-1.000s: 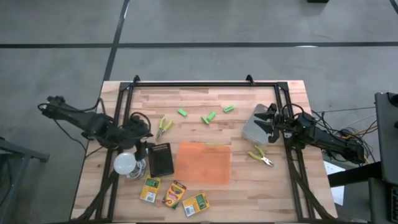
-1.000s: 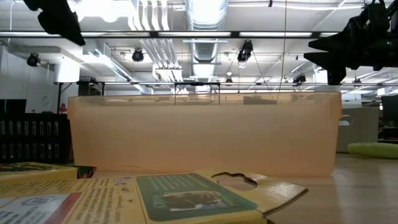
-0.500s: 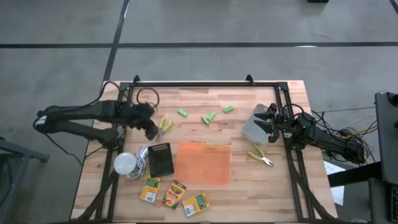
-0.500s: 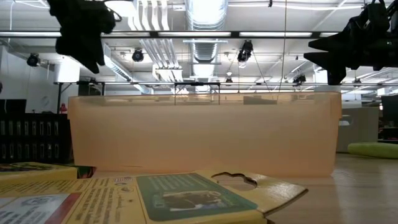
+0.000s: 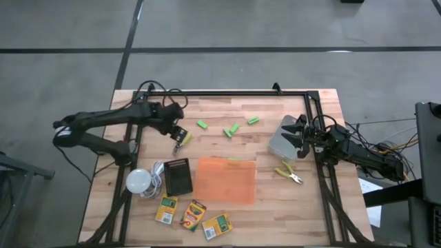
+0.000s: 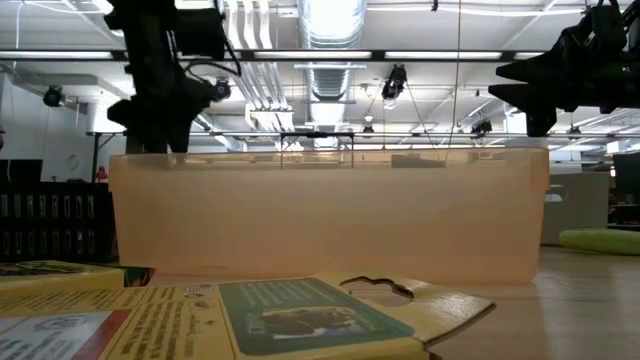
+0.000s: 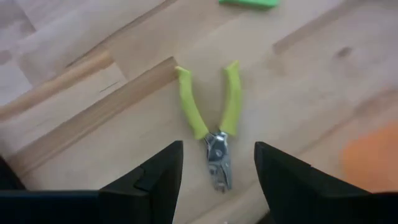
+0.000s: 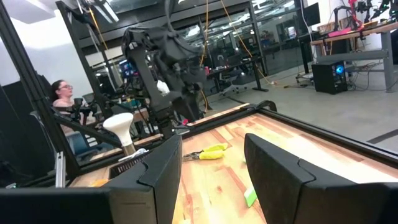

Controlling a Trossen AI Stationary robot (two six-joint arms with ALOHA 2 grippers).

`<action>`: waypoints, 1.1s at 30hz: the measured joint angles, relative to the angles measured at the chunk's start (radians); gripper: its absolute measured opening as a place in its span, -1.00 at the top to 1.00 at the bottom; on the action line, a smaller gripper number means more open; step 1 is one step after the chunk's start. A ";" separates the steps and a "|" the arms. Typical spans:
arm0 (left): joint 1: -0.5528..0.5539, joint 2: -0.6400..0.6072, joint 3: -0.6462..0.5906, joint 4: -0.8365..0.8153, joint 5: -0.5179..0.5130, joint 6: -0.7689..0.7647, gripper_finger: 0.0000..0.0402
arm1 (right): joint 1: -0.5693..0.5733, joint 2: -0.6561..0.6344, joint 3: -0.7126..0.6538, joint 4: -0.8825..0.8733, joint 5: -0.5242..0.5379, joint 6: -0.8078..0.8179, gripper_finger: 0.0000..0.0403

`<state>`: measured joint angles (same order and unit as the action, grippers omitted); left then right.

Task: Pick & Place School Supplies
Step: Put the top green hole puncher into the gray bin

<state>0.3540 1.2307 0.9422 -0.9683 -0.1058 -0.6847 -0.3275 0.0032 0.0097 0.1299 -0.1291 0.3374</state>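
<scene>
A yellow-handled scissor-like tool point(image 7: 211, 118) lies flat on the wooden table point(image 5: 275, 207), at the far left. My left gripper point(image 5: 177, 132) hangs open above it and points steeply down. Its two fingers point(image 7: 163, 177) are still well above the tool. A second such tool point(image 5: 289, 172) lies at the right. Four green blocks point(image 5: 231, 129) lie at the far middle. Three crayon boxes point(image 5: 193, 215) lie near the front edge. My right gripper point(image 5: 289, 133) waits open at the right, held level above the table.
An orange translucent tray point(image 5: 226, 180) stands mid-table and fills the low view point(image 6: 330, 215). A white bulb with cord point(image 5: 140, 180) and a black block point(image 5: 178, 176) sit at the near left. A grey flat thing point(image 5: 278, 143) lies under my right gripper. A black frame point(image 5: 227, 93) borders the table. A person point(image 8: 61, 93) sits beyond.
My left arm has swung from beside the white bulb toward the table's far edge and to the right. It has turned as it went and sunk a little, and now hangs over the yellow-handled tool. Nothing on the table has moved.
</scene>
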 joint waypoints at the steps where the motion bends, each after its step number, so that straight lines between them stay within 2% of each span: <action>1: 0.003 0.023 0.000 0.008 0.000 -0.002 -0.02 | 0.000 0.000 0.000 0.000 0.000 0.000 0.16; 9: 0.014 0.187 0.000 0.072 -0.031 0.022 -0.02 | 0.000 0.000 0.000 0.000 0.000 0.000 0.16; 20: 0.063 0.326 0.000 0.127 -0.067 0.020 -0.02 | 0.000 0.000 0.000 0.000 0.000 0.000 0.16; 33: 0.110 0.399 -0.011 0.194 0.054 0.048 -0.02 | 0.000 0.000 0.000 0.000 0.000 0.000 0.16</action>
<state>0.4635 1.6298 0.9314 -0.7744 -0.0515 -0.6365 -0.3275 0.0032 0.0093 0.1299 -0.1291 0.3370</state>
